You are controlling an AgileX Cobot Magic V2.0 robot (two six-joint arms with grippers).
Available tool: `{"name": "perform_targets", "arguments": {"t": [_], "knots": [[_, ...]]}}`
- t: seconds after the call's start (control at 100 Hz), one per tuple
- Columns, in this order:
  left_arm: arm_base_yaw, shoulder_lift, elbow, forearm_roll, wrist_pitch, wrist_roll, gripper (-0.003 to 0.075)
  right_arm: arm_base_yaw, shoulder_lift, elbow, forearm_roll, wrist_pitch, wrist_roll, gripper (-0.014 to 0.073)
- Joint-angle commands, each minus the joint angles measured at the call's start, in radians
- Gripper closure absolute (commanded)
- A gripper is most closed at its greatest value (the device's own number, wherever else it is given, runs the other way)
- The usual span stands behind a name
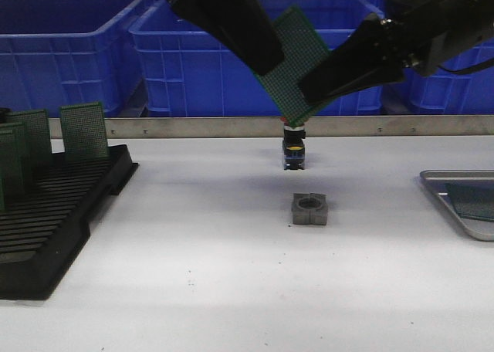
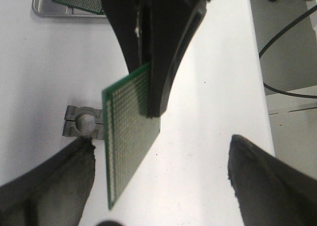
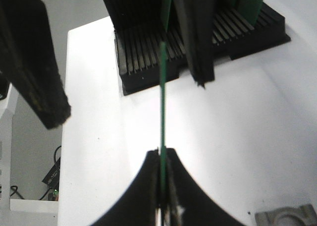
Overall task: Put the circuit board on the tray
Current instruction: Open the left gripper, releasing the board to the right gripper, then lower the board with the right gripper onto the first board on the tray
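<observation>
Mid-handover above the table: the right gripper [image 3: 162, 186] pinches the circuit board [image 1: 297, 62] by its edge, while the left gripper [image 2: 156, 181] hangs spread wide, gripping nothing. Next, I'd guess, comes carrying it rightward to the tray [image 1: 448, 205].

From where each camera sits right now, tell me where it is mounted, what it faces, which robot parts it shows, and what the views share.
Front view: facing forward over the white table toward the blue bins; both arms meet at the circuit board mid-air.
Left wrist view: on the left arm, looking past the open left tool at the board, which the right tool clamps; tray beyond.
Right wrist view: on the right arm, board edge-on, black rack beyond.
Shared: the board in all three; the grey block too.
</observation>
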Motion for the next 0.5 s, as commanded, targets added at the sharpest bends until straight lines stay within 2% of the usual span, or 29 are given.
{"name": "perform_targets", "arguments": {"t": [0.0, 0.3, 0.49], "knots": [[-0.006, -0.058, -0.024, -0.055, 0.043, -0.004, 0.0184, -0.038, -0.07, -0.027, 0.006, 0.039, 0.029, 0.0659], [-0.006, -0.058, -0.024, -0.055, 0.043, -0.004, 0.0184, -0.247, -0.134, -0.027, -0.069, 0.042, 0.153, 0.066], [-0.006, -0.058, -0.024, -0.055, 0.043, -0.004, 0.0184, -0.403, -0.096, -0.025, -0.072, -0.006, 0.376, 0.066]]}}
